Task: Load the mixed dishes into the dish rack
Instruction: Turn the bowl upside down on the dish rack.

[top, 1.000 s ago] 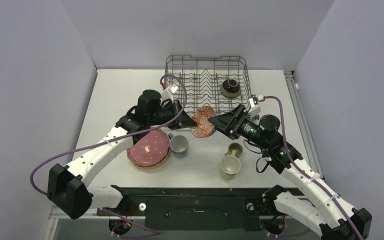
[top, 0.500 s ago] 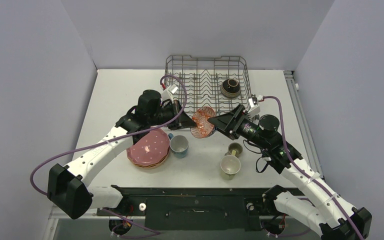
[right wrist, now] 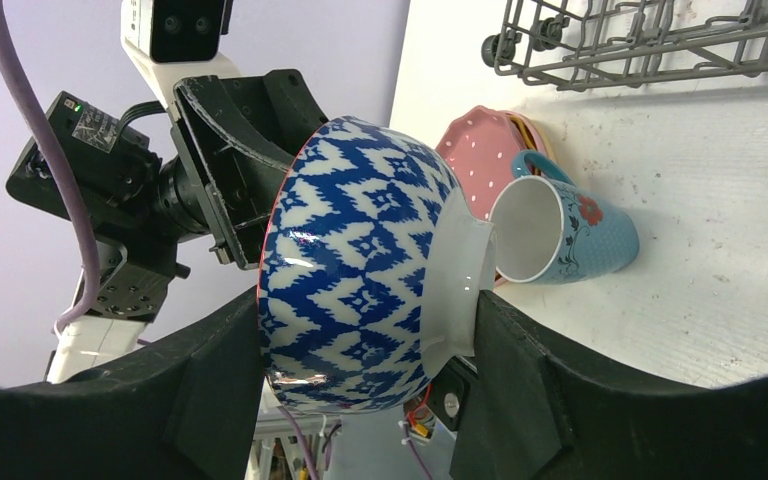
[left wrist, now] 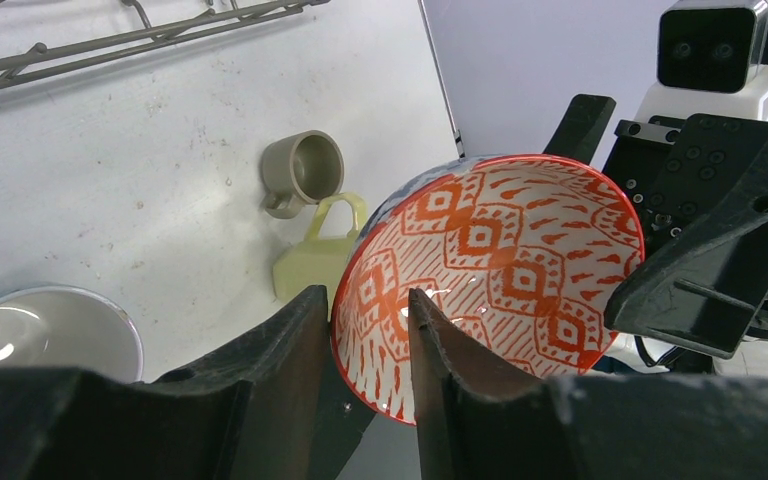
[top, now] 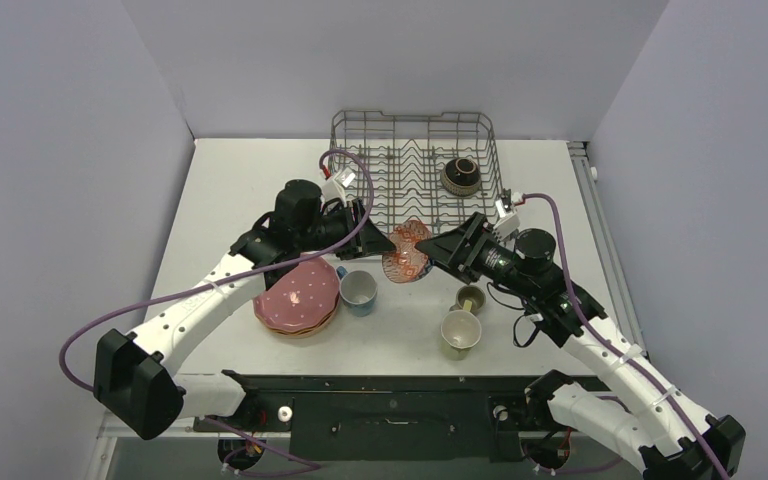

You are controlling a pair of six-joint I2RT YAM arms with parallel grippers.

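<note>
The right gripper (right wrist: 365,335) is clamping a blue-and-white patterned ceramic bowl (right wrist: 360,240) mid-frame. The left gripper (left wrist: 365,310) is straddling its rim, jaws apart.

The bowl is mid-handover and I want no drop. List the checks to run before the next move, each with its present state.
1. Hold of the right gripper across the bowl: ok, a finger on each side.
2. Jaws of the left gripper parted: ok, wider than the rim.
3. The left gripper clear of the bowl: not ok, the rim sits between its jaws.
4. Room in the dish rack: ok, only a dark-brown bowl inside.
5. Clearance over the light-blue mug: cannot tell.
</note>
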